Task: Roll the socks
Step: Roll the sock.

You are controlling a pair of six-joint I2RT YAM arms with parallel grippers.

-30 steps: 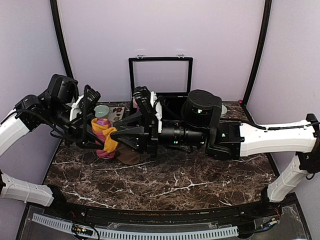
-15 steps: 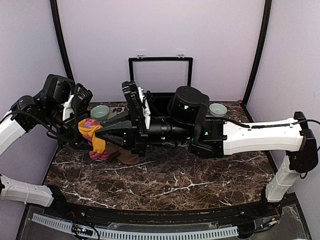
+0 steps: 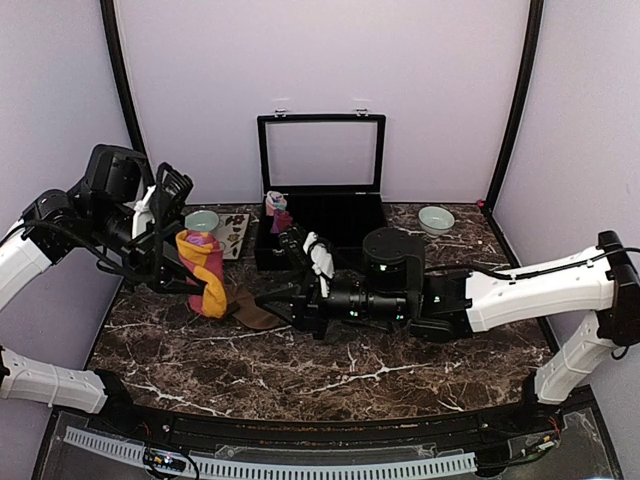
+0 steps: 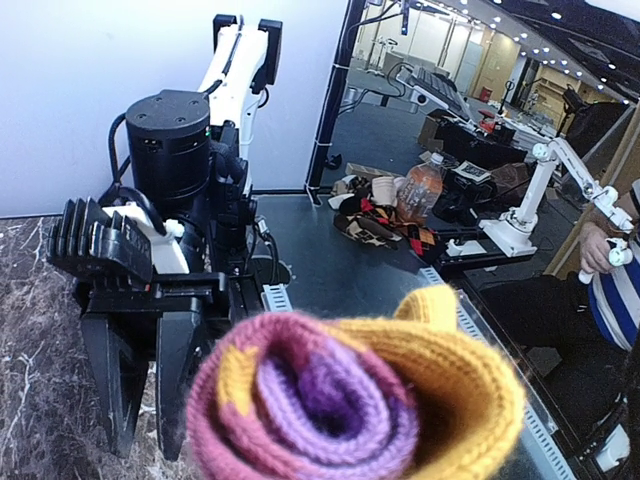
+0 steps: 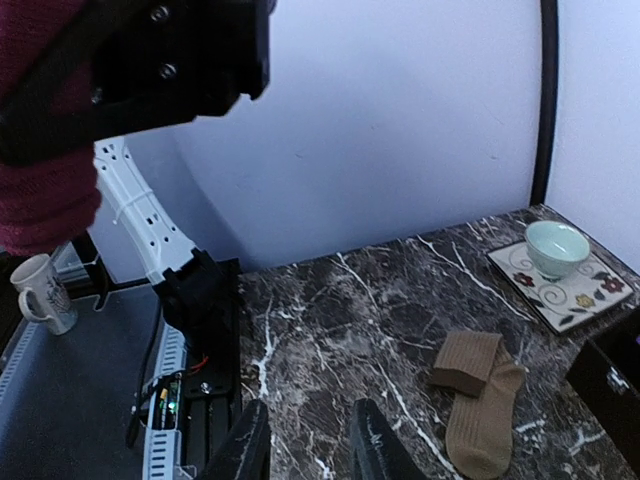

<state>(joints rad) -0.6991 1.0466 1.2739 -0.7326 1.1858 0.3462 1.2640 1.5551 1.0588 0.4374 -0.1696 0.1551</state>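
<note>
The tabletop [image 3: 400, 375] is showing its widest open marble along the near edge and toward the near-right corner. The far edge is carrying an open black case [image 3: 345, 215] at its middle, with a pink and light-blue bundle [image 3: 274, 207] sitting at the case's left end. A patterned plate [image 3: 238, 232] with a green bowl [image 3: 203, 221] is standing toward the far-left corner, and a second bowl [image 3: 435, 218] is standing toward the far-right corner. The left gripper [image 3: 180, 262] is clenching the red-maroon sock pair [image 3: 205, 275] beside the left edge. The pair is hanging as a rolled bundle, with the orange toe wrapping the outside and purple, orange and maroon coils showing at its end. Whether its lower end is touching the marble cannot be told. The tan-brown sock pair [image 3: 252, 312] is lying flat left of the tabletop's centre, just beside the hanging bundle, with one end folded over on itself. The right arm is reaching across from the right edge. The right gripper [image 5: 310, 425] is hovering near the tan-brown sock pair with its jaws parted and gripping nothing.
</note>
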